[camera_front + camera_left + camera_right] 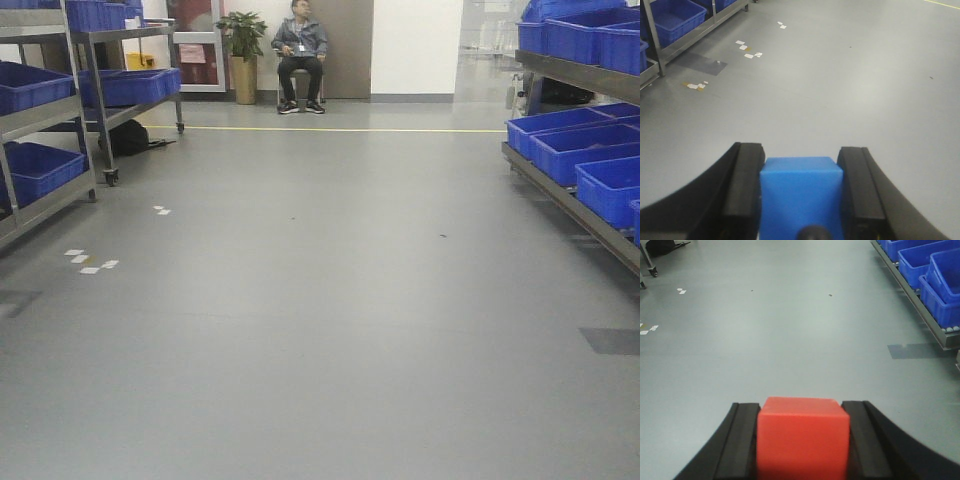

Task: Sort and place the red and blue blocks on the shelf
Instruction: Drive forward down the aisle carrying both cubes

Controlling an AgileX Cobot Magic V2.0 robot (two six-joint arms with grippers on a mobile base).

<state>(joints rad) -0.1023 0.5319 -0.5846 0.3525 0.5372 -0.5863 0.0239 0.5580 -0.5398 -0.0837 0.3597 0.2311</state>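
Grey floor (320,330) is filling the front view, with a yellow line (330,130) running across the far end. Man (300,55) is sitting on a chair by the back wall, and a potted plant (243,45) is standing beside him. Steel shelf (575,205) along the right side is carrying dark-blue bins (575,150). More racks (45,200) with bins are standing on the left. Small white scraps (90,262) are lying on the floor, possibly tape; too small to tell.

Left gripper (800,159): black fingers (745,185) are clamping the blue block (801,200) from both sides, holding it squarely between them above the floor.

Right gripper (801,407): fingers (737,440) are gripping the red block (802,440) likewise. Both blocks are hanging well apart from the shelf.
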